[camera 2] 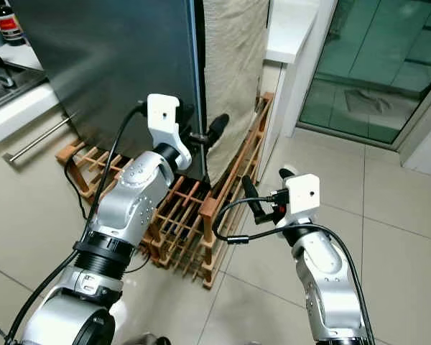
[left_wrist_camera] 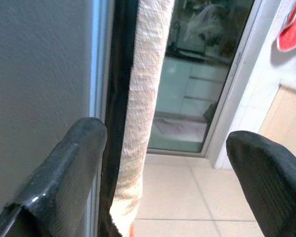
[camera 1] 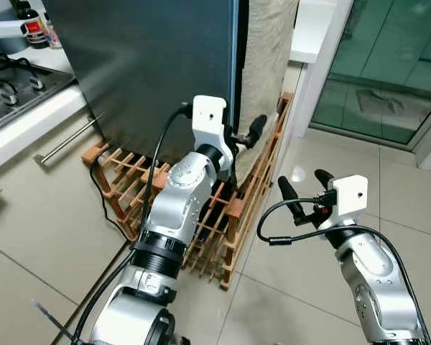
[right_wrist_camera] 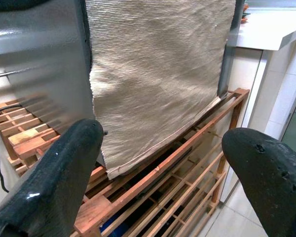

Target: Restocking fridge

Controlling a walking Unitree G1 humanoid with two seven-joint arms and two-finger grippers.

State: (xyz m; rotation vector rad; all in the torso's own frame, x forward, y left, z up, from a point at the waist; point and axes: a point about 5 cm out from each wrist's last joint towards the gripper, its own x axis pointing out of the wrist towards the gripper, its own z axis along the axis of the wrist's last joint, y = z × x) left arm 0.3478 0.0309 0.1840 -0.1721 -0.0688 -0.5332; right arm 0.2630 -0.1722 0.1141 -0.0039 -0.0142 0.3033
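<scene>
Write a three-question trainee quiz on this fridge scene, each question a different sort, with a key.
1. True or false: the left gripper is shut on the cloth.
2. Which thing lies on the floor against the fridge? A) a wooden rack B) a blue bucket C) a chair
3. Fill in: the right gripper hovers with its fingers ____.

Key
1. False: it is open, at the fridge's edge beside the cloth.
2. A, the rack.
3. Open.
</scene>
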